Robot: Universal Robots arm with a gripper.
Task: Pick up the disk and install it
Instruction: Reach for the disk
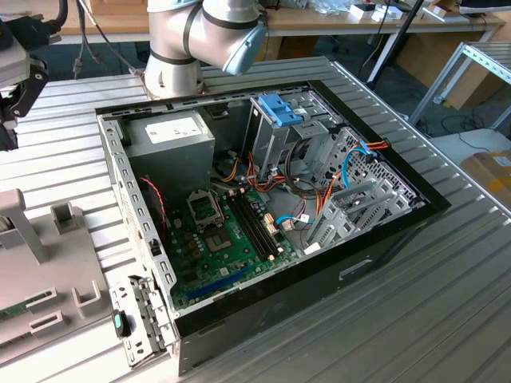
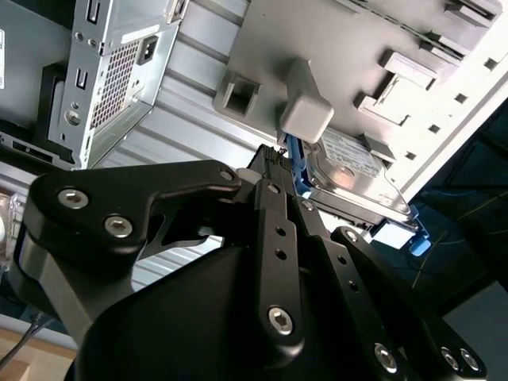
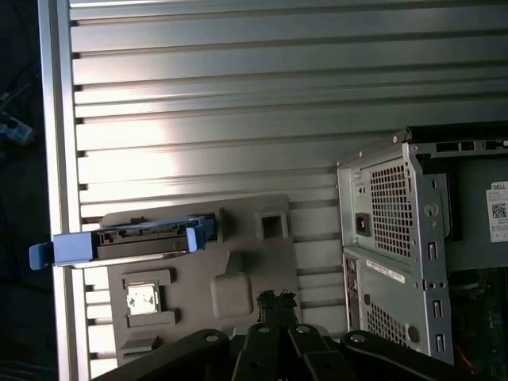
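The disk (image 3: 135, 238) is a dark drive in a light-blue carrier frame. In the first wrist view it stands on edge in a slot of the grey fixture plate (image 3: 238, 278). The second wrist view shows its labelled face (image 2: 353, 171) and a blue tab just beyond the fixture's posts. My gripper (image 3: 275, 300) hangs above the fixture plate, apart from the disk and off to one side of it. Its fingertips sit close together with nothing between them. The black finger linkage (image 2: 278, 238) takes up much of the second wrist view.
An open computer case (image 1: 263, 207) lies on the ribbed metal table (image 1: 447, 303), with motherboard, cables and power supply (image 1: 172, 132) exposed. A tall metal drive cage with a blue-tabbed bracket (image 1: 279, 110) stands at its back. The grey fixture (image 1: 48, 279) lies at the exterior view's left.
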